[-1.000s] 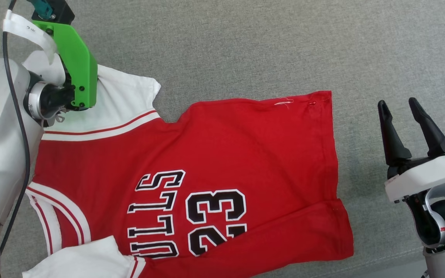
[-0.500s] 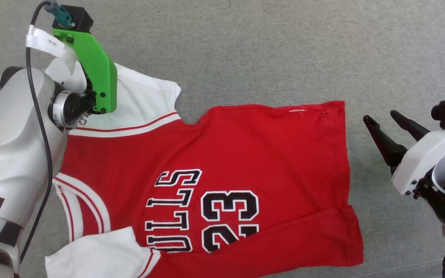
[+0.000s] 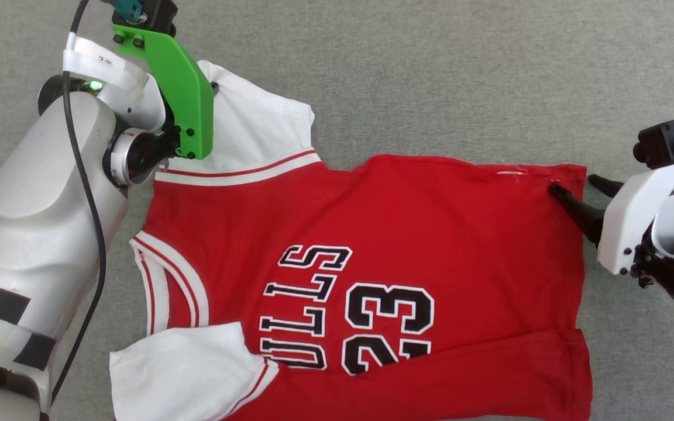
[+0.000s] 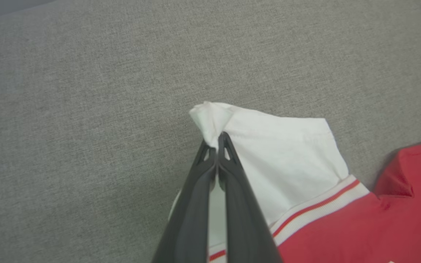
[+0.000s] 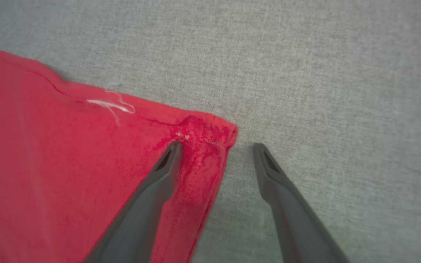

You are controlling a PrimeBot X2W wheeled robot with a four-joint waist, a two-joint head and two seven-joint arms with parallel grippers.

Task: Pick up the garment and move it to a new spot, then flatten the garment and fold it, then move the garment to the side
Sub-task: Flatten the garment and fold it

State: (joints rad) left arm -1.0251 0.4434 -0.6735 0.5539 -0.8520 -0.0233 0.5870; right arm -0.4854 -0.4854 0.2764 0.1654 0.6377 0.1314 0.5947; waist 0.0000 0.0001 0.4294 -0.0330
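Left gripper (image 4: 219,142): I am pinching it tight on the outer corner of the garment's far white sleeve (image 4: 287,153). Both dark fingers are pressing together with a small tuft of white cloth bunching up just past the tips. In the head view the green bracket (image 3: 188,88) on my left wrist is covering most of the fingers, and the sleeve is spreading out from under it.

The garment (image 3: 407,234) is lying front side up on the grey fabric surface (image 3: 430,76), mostly flat. Its collar is pointing toward my left arm and its hem toward my right. The black, white-edged "BULLS 23" print (image 3: 372,316) is reading sideways from where I am looking. The near white sleeve (image 3: 185,368) is lying folded in over the lower left of the body. A long crease is running across the red cloth near the bottom edge of the head view.

Right gripper (image 5: 216,145): I am holding it wide open at the far hem corner (image 5: 210,133), nothing gripped. The left-hand finger in the wrist view is lying over the red cloth just inside the corner. The other finger is hanging over bare grey fabric just beside the hem edge, so the corner is sitting between the two. I cannot tell whether either tip is touching down. The corner is looking slightly rumpled, and a loose white thread (image 5: 112,106) is curling on the side edge near it.
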